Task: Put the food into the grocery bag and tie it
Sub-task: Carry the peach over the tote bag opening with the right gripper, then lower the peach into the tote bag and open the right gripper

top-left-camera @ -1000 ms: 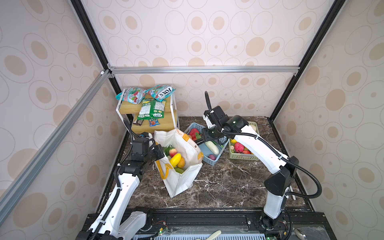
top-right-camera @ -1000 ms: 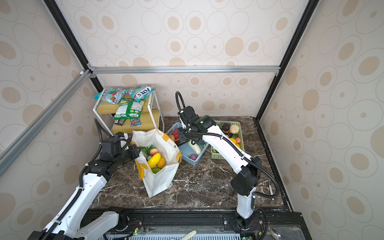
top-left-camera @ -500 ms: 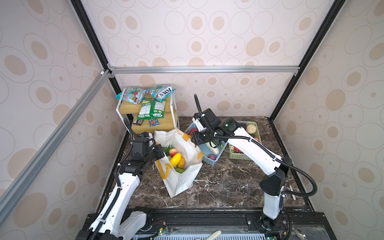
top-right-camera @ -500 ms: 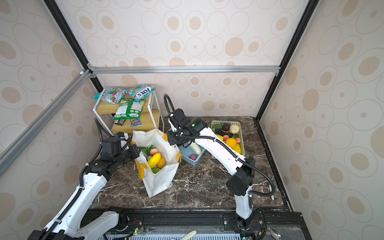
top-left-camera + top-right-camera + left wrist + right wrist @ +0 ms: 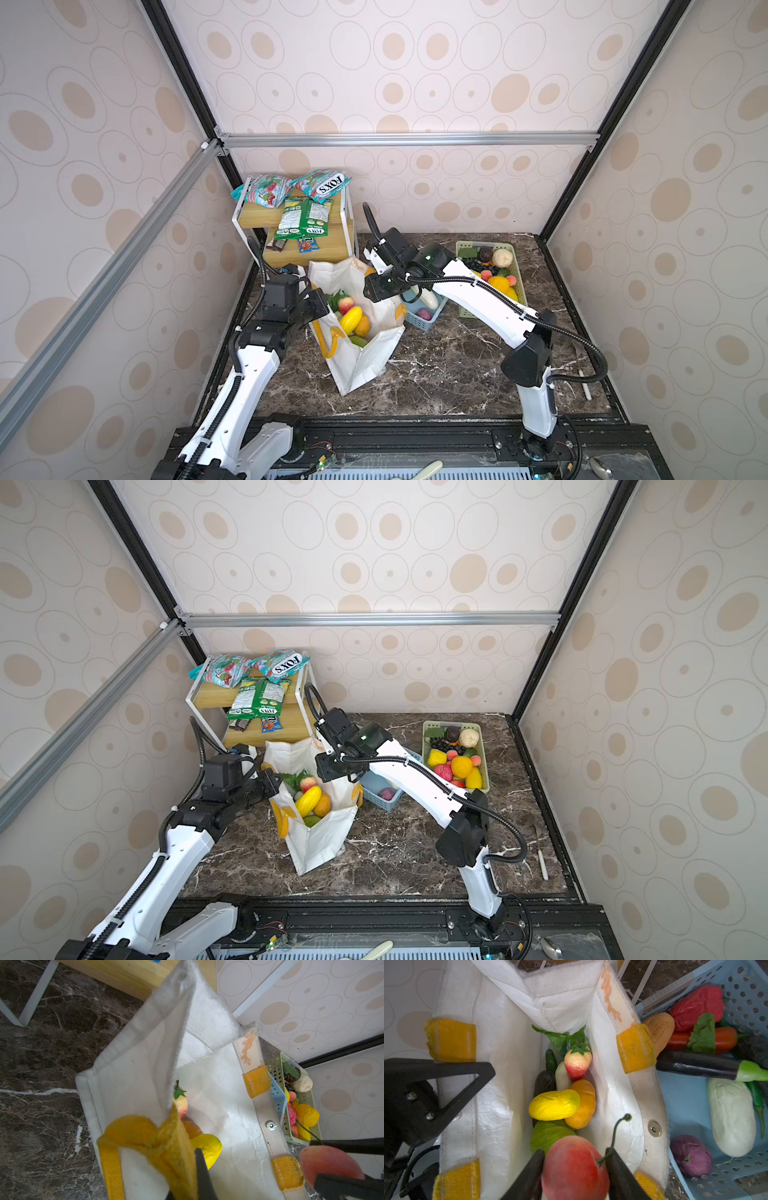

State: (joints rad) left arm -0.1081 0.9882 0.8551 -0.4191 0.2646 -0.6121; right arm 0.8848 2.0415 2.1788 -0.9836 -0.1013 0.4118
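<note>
Right gripper (image 5: 574, 1153) pinches a red-orange plastic toy peach (image 5: 573, 1169). The open mouth of the white fabric grocery bag (image 5: 612, 1093) lies straight below it. Left gripper (image 5: 319, 304) is pressed together on the bag's rim.

Both top views are looking steeply down from high above the front edge of the dark marbled stone tabletop (image 5: 436, 374), facing its back edge from afar and sharing nearly the whole scene. The left wrist camera is peering from very close across the rim of the large white boxy fabric grocery bag (image 5: 218, 1095) toward the tabletop's back right corner. The right wrist camera is looking down into that bag's mouth from close above. Both wrist views are sharing the bag's inside and the red-pink plastic toy peach (image 5: 571, 1167).
</note>
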